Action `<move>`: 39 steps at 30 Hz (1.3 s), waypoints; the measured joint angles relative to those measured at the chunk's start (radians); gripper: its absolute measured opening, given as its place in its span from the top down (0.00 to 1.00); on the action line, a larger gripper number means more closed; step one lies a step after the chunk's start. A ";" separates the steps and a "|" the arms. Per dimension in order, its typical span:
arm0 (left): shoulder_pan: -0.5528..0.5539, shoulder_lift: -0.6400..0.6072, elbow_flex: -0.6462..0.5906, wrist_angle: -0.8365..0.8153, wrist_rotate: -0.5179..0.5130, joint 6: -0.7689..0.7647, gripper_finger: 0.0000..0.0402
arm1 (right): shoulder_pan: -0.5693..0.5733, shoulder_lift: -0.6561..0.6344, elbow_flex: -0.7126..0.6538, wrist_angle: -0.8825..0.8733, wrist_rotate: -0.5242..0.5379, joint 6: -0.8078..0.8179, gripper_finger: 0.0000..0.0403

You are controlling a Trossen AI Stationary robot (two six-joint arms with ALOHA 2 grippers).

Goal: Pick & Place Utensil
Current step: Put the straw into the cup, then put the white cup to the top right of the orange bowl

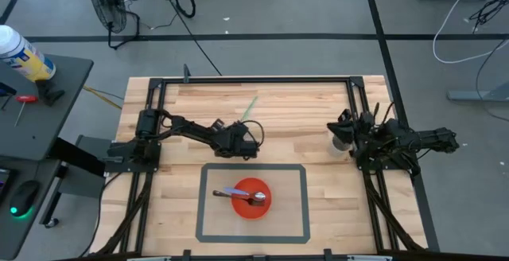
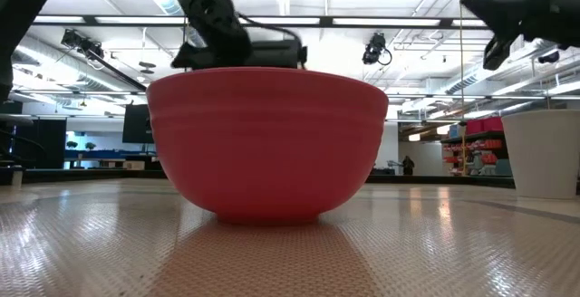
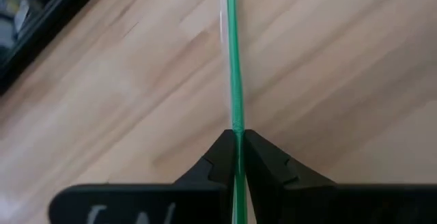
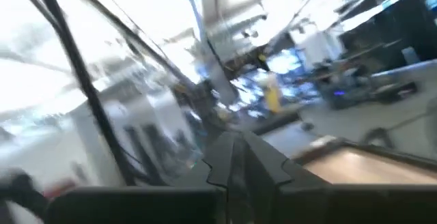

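Our left tool (image 3: 239, 157) is pinched on a thin green utensil (image 3: 231, 60), gripping it near one end, so most of its length juts ahead over the surface (image 1: 318, 110), beyond the red bowl (image 1: 251, 198). With such a narrow, off-centre hold, we judge the utensil could swivel or slip during the carry. The bowl already holds a knife (image 1: 231, 192) and spoon (image 1: 258, 198), so the long stem may knock them or tip out. Our right tool (image 4: 233, 157), closed on nothing, waits beside the white cup (image 1: 340, 138).

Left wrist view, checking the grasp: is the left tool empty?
No, the left tool is shut on a thin green utensil above the wooden table.
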 joint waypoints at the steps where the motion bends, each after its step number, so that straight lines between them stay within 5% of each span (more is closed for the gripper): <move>1: 0.005 -0.003 -0.014 -0.001 0.004 -0.021 0.93 | 0.002 0.002 0.000 0.018 -0.022 0.039 0.91; 5: 0.031 -0.019 -0.078 0.019 0.044 -0.112 0.93 | 0.032 0.029 0.000 0.023 -0.100 0.115 0.91; 11: 0.035 -0.046 -0.167 0.040 0.042 -0.256 0.93 | 0.126 0.195 0.000 0.076 -0.036 0.063 0.91; 17: 0.013 -0.110 -0.180 0.062 0.096 -0.245 0.93 | 0.212 0.382 0.056 0.148 0.009 -0.022 0.91; 30: -0.129 -0.153 -0.185 0.058 0.138 -0.243 0.82 | 0.478 0.751 0.572 -0.479 0.303 -0.255 0.91; 39: -0.164 -0.157 -0.183 0.207 0.138 -0.100 0.79 | 0.576 0.820 0.676 -0.768 0.323 -0.212 0.82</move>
